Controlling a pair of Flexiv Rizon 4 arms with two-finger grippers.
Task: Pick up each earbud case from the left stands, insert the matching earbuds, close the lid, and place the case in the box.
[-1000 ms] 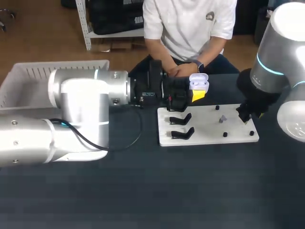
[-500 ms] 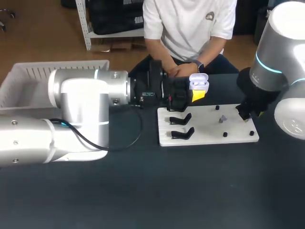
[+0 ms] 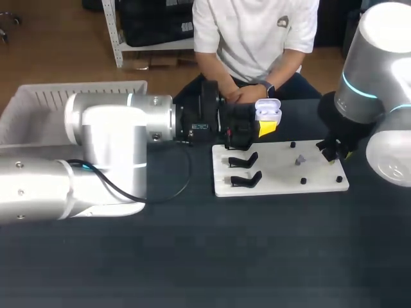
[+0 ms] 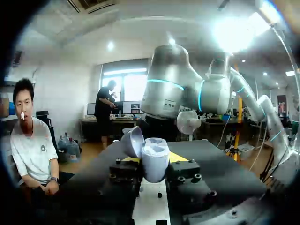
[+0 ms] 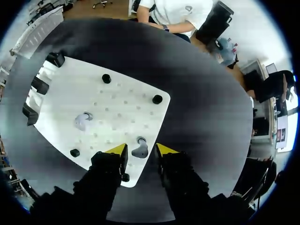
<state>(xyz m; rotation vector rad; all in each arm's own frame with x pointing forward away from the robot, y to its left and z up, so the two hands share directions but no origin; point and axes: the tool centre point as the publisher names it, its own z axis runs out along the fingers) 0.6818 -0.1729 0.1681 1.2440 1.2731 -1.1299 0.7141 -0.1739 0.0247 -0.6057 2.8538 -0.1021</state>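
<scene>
My left gripper [image 3: 264,125] is shut on an open white earbud case [image 3: 268,110] and holds it in the air above the far edge of the white board [image 3: 276,173]. In the left wrist view the case [image 4: 154,157] sits between the dark fingers with its lid tipped back. My right gripper [image 3: 334,154] hangs over the board's right end. Its yellow fingertips [image 5: 117,149] flank a grey earbud [image 5: 139,150] lying on the board, with a small gap on each side. A second earbud [image 5: 82,121] lies further along the board [image 5: 117,108].
Three black stands [image 3: 243,159] [image 3: 246,180] sit at the board's left end, and small black pegs [image 3: 303,181] dot its right half. A white slatted box [image 3: 38,96] stands at the far left. A person's hand [image 3: 241,95] rests at the table's far edge.
The right gripper's fingers have drawn closer together around the earbud, and the arm has shifted slightly. The left arm and its case have not moved.
</scene>
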